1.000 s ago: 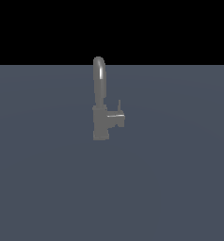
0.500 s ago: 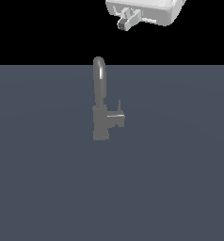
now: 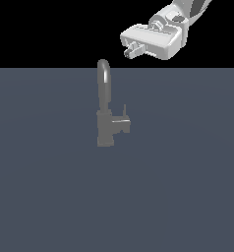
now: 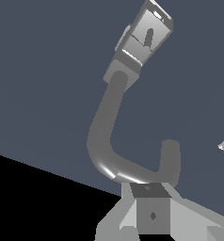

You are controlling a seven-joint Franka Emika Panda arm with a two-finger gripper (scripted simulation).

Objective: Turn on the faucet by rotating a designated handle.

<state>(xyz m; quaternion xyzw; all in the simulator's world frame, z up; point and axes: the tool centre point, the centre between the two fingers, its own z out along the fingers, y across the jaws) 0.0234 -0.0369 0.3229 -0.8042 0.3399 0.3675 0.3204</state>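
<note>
The grey faucet (image 3: 104,106) stands on the dark slate surface with its arched spout upright. The handle (image 3: 123,122) is a short stub jutting from the blocky base toward the exterior view's right, with a thin rod standing up at its end. My gripper (image 3: 129,51) hangs above the faucet and to the exterior view's right, well apart from it, with its fingertips toward the spout's top. The fingers look pressed together and hold nothing. In the wrist view the faucet (image 4: 109,136) curves away from my gripper (image 4: 151,200), and the handle (image 4: 149,35) sits on the far block.
The flat slate-blue surface (image 3: 50,197) spreads all around the faucet, with black background above it. The white hand and arm (image 3: 160,34) enter from the exterior view's top right corner.
My gripper has come into the exterior view from the top right and moved down toward the faucet. The faucet and handle have not moved.
</note>
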